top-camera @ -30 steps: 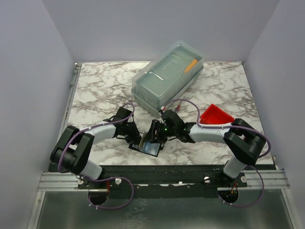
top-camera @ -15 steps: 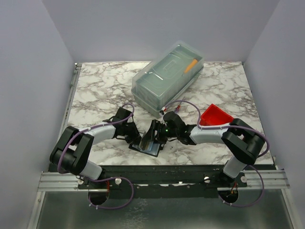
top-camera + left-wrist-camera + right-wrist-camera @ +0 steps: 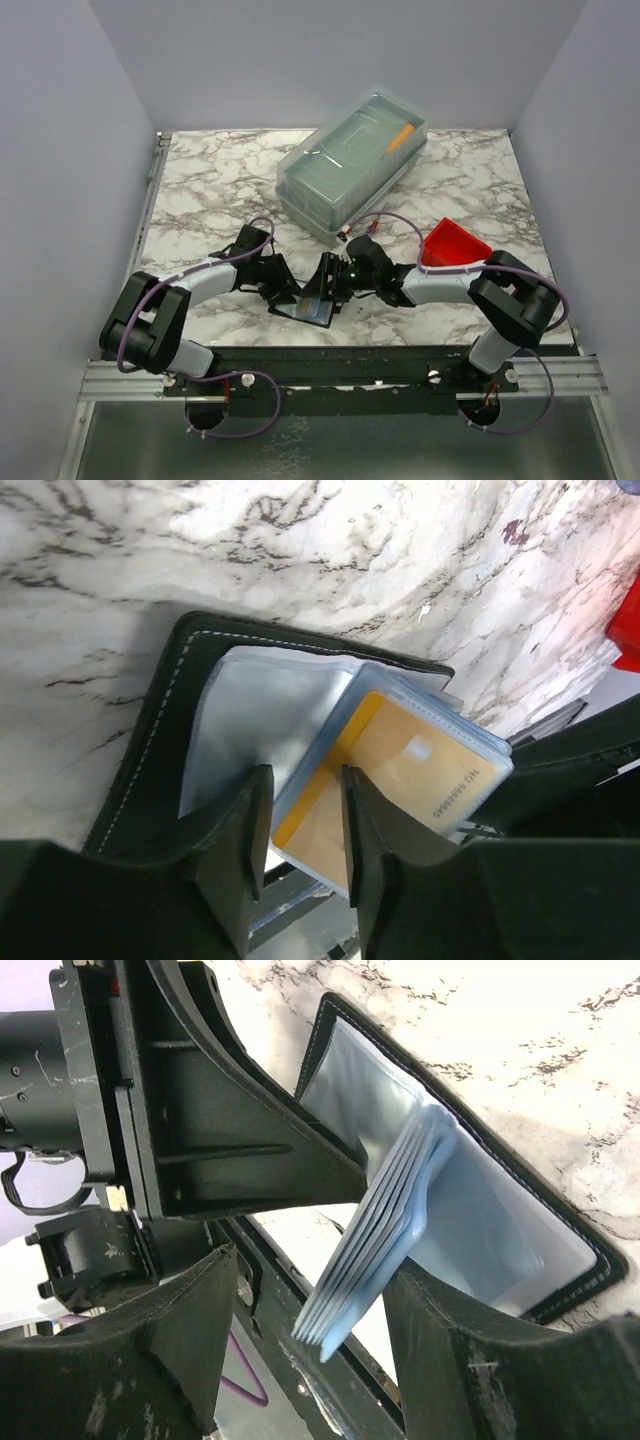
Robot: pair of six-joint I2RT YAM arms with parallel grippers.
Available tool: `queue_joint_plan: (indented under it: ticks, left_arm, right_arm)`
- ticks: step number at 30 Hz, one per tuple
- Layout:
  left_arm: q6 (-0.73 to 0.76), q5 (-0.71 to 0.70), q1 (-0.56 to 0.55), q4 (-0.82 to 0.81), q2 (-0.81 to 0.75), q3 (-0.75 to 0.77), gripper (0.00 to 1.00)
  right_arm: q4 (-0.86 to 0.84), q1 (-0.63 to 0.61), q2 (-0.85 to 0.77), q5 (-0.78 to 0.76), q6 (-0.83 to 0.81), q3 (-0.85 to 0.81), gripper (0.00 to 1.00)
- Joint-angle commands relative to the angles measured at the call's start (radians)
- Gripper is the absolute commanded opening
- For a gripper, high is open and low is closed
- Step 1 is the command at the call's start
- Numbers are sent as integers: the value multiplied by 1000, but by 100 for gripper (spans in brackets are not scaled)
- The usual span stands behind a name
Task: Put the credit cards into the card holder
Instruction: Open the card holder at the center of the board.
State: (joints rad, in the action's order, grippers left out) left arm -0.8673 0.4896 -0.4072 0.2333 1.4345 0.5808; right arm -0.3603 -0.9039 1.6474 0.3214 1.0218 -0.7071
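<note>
At the worktop's (image 3: pixel 200 190) near edge the card holder (image 3: pixel 308 305) lies open. The left end effector (image 3: pixel 303 775) stands parted over the gold card (image 3: pixel 400 770) in its sleeve. The right end effector (image 3: pixel 310 1270) is spread around the upright sleeves (image 3: pixel 380 1230). Probably best to press the card fully home while steadying that fan.

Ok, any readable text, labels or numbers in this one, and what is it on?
Gold card: one line of small print along its edge, apparently letters followed by digits, too blurred to quote.
Card holder: no text visible.
Clear box: nothing legible.
</note>
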Motion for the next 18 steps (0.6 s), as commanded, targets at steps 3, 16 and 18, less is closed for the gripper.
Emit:
queue_joint_plan:
  ticks: [3, 16, 18]
  left_arm:
    - [12, -8, 44, 134, -36, -5, 48]
    - [63, 72, 98, 208, -135, 59, 66]
    - [67, 75, 99, 207, -149, 60, 68]
  right_arm:
    - [-64, -6, -46, 20, -8, 22, 62]
    - [-106, -6, -38, 33, -7, 27, 52]
    - [-117, -6, -35, 38, -6, 30, 49]
